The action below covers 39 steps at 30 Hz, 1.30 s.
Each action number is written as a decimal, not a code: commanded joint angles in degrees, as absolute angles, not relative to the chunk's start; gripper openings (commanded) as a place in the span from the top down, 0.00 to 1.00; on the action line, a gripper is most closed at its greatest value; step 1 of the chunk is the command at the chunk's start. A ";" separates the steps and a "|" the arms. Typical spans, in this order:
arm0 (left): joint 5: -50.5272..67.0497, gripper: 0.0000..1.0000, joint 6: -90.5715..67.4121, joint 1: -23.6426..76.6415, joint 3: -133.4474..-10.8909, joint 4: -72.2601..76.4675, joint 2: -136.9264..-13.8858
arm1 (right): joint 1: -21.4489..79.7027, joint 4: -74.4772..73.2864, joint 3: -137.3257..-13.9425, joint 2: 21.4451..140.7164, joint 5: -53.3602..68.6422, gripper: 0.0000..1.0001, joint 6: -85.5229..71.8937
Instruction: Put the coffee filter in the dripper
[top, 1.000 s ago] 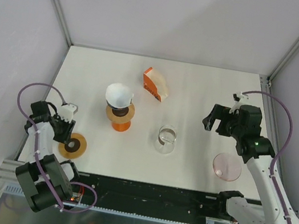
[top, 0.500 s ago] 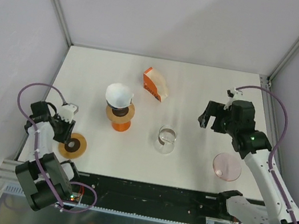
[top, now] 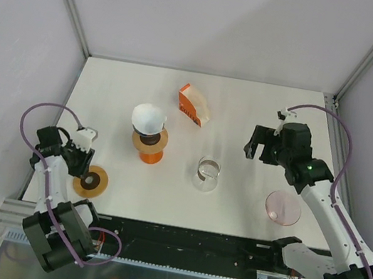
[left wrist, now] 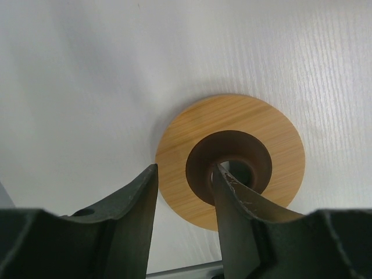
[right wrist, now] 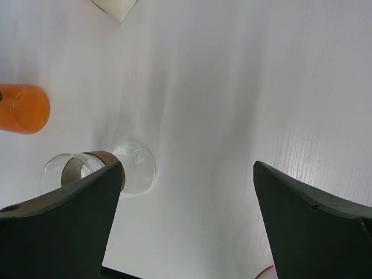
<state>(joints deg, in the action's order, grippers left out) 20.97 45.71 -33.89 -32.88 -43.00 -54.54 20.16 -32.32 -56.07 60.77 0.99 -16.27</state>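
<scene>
Near left corner: wooden disc [top: 90, 180] with a dark ring in its middle, flat on the surface [top: 265, 103].
Left end effector [top: 84, 165]: right over the disc, fingers narrow; in the wrist view [left wrist: 185, 171] the ring's edge lies between the tips, and I cannot tell whether they touch it.
Near right side: pink dish [top: 283, 208], lying apart from everything else.
Centre: clear glass jar [top: 207, 173] with a brown band, standing by itself between the dish and the dripper.
Right end effector [top: 255, 152]: raised above bare surface to the right of the jar, fingers spread wide and holding nothing [right wrist: 186, 221].
Dripper [top: 149, 149]: orange with a wooden collar, upright, left of the jar.
Coffee filter [top: 149, 117]: white cone seated in the top of the dripper, its rim standing above the collar.
Far centre: orange and white packet [top: 194, 106], behind the dripper and well apart from both end effectors.
</scene>
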 commanded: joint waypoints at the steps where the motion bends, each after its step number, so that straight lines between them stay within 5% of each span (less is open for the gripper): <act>1: 19.77 0.52 48.02 -34.10 -32.18 -44.37 -56.31 | 20.68 -31.16 -58.27 61.37 0.00 0.01 -15.33; 21: 15.93 0.68 46.07 -31.17 -28.85 -34.35 -65.42 | 21.87 -32.48 -58.27 61.64 -1.98 0.01 -13.17; 29: 10.16 0.97 43.51 -23.81 -25.71 -29.54 -60.39 | 22.13 -33.80 -58.19 61.30 -1.80 0.01 -12.62; 39: 10.59 1.00 41.36 -23.55 -32.43 -29.50 -55.15 | 22.15 -34.83 -58.19 58.28 -2.14 0.01 -11.56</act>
